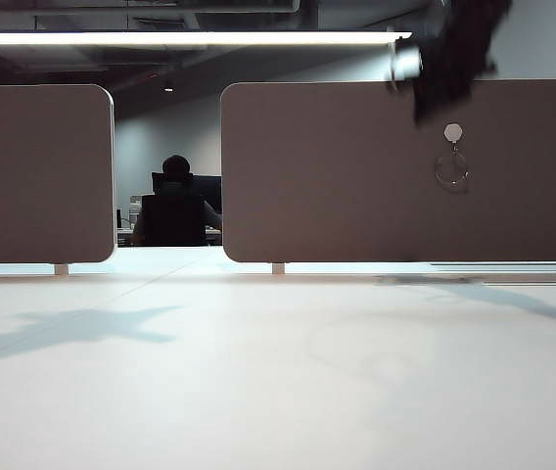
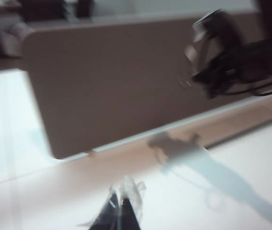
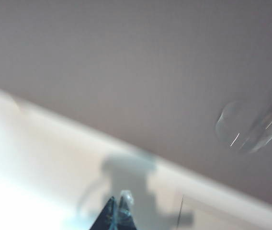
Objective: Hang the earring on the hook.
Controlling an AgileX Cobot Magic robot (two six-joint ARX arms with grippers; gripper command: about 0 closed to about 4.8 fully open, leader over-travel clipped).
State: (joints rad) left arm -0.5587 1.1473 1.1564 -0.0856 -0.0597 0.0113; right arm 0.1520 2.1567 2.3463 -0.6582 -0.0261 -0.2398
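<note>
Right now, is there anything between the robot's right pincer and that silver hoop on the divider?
Nothing. In the right wrist view the shut right pincer and the hanging earring have only bare divider panel and white table between them.

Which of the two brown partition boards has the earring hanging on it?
The wider right-hand board: the earring hangs from the hook there, below the right gripper. The left board is bare.
</note>
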